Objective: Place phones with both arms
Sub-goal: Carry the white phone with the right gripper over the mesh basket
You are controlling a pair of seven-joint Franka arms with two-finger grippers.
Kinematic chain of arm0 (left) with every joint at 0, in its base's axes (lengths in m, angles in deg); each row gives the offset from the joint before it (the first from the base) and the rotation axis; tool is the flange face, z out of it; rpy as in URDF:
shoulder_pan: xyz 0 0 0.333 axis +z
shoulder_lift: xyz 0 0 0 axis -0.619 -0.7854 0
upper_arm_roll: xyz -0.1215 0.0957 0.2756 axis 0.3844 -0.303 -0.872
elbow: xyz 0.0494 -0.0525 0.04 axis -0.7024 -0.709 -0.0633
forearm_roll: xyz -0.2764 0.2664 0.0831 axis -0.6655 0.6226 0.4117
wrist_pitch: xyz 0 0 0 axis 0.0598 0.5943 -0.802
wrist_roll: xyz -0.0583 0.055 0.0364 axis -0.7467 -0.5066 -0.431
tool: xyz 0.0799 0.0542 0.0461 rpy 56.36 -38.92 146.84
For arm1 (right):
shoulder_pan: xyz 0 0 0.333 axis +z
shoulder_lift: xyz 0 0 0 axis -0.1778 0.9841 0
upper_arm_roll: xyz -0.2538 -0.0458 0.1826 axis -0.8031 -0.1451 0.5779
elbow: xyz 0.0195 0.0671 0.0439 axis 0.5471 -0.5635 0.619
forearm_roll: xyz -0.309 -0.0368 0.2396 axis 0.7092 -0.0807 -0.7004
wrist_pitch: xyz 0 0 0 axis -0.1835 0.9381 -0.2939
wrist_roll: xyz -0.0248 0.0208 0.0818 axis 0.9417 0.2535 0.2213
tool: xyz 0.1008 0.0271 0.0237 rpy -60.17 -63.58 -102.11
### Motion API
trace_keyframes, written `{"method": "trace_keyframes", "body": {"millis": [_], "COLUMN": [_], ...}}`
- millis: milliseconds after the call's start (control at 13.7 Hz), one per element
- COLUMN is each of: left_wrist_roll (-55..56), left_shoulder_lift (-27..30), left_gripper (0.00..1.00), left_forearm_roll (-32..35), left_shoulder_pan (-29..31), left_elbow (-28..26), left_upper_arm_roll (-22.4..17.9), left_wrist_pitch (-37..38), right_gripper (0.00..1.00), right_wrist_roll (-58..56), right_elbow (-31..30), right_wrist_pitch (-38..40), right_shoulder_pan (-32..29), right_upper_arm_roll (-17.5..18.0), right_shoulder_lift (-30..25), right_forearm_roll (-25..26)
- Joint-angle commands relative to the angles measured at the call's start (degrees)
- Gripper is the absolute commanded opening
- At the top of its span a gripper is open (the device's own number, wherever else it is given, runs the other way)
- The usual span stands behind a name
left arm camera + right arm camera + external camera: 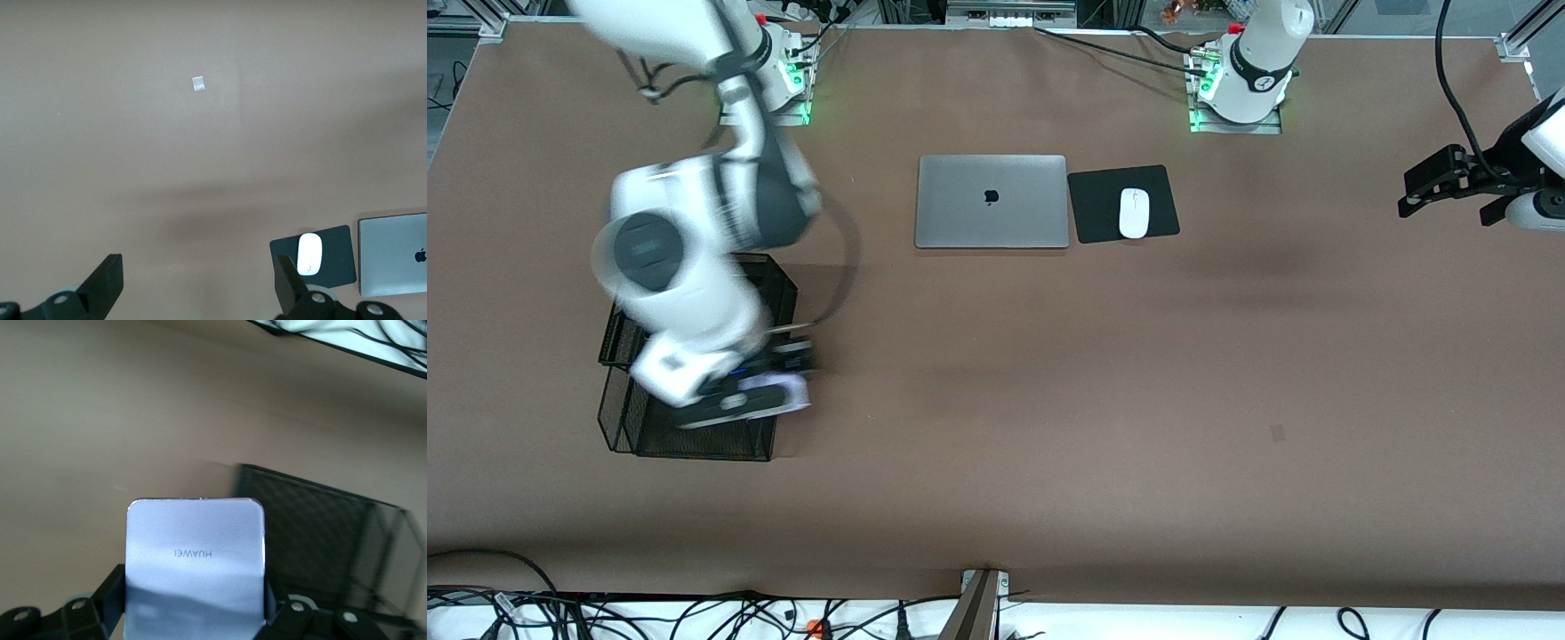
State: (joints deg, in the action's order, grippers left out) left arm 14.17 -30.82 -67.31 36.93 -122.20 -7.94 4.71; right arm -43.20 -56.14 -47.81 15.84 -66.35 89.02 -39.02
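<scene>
Nearest the front camera, toward the right arm's end of the tabletop (pixel 996 427), stands a black mesh basket (pixel 694 440). Over its edge hangs the right tool (pixel 769 391), clamped on the lavender phone (pixel 195 563), which sits flat between the two fingers with its lettered back showing in the right wrist view; the basket's mesh wall lies just beside and below it there. No other phone can be made out in these views. Farther from the camera, mid-tabletop, lie the shut laptop (pixel 992 202) and, beside it toward the left arm's end, a white mouse (pixel 1134 213) on a black pad (pixel 1103 209). The left tool (pixel 1436 182) waits up over bare tabletop at its own arm's end, fingers spread wide and empty. The step in hand looks like carrying the phone, either into or out of the basket; I cannot tell which. The next move calls for a level, firm grip, clear of the mesh rim.
</scene>
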Motion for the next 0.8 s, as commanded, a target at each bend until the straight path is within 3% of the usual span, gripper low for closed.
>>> {"method": "trace_keyframes", "body": {"millis": [0,364,729], "left_wrist_roll": [1.0,0.0,0.8], "left_shoulder_lift": [1.1,2.1,1.7], "left_gripper": [1.0,1.0,1.0], "left_forearm_roll": [-0.8,-0.8,-1.1], "left_shoulder_pan": [0.2,0.3,0.2], "left_elbow": [0.2,-0.7,-0.4], "left_upper_arm_roll": [0.3,0.2,0.2], "left_wrist_pitch": [1.5,1.5,1.5], "right_gripper": [0.0,0.0,0.0], "right_wrist_roll": [-4.6,-6.5,-6.4], "right_elbow": [-2.3,-2.8,-5.3], "right_wrist_pitch": [-0.6,-9.7,-13.9], "right_shoulder_pan": [-6.9,-12.4,-15.2], "right_upper_arm_roll": [0.8,0.8,1.0], "right_shoulder_lift": [0.7,7.2,9.4], "right_forearm_roll": [-0.8,-0.8,-4.4]}}
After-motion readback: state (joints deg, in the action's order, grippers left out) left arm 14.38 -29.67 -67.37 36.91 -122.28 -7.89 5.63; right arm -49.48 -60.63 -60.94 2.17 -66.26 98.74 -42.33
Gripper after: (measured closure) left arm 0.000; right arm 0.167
